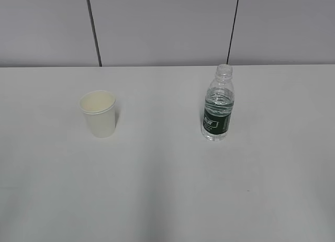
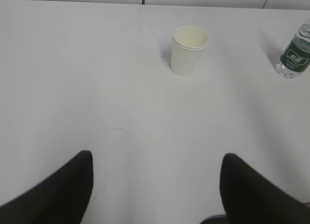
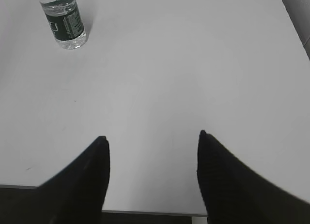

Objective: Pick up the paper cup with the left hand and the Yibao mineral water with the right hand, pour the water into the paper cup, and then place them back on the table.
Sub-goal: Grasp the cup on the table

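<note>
While neither arm has reached its object, the scene reads as follows.

Paper cup: the paper cup (image 1: 98, 114) stands upright on the table (image 1: 167, 189), left of centre, mouth open and apparently empty.
Bottle: the Yibao mineral water (image 1: 218, 103) stands upright, well apart from the cup on its right, uncapped, holding water up to about its shoulder.
Left hand: the left hand (image 2: 157, 185) hangs over bare table with its fingers spread wide, nothing between them; the cup lies ahead, slightly right of its centreline.
Right hand: the right hand (image 3: 152, 171) sits near the table's front edge, fingers likewise parted and empty; the bottle is far ahead and to its left.
Step in hand: approach, in my judgement.
Method advised: centre each gripper on its object before closing. Take the cup at mid-height with light pressure, since thin paper should crush easily. Take the bottle on the label band and keep it vertical; with no cap, any tilt risks spillage.
</note>
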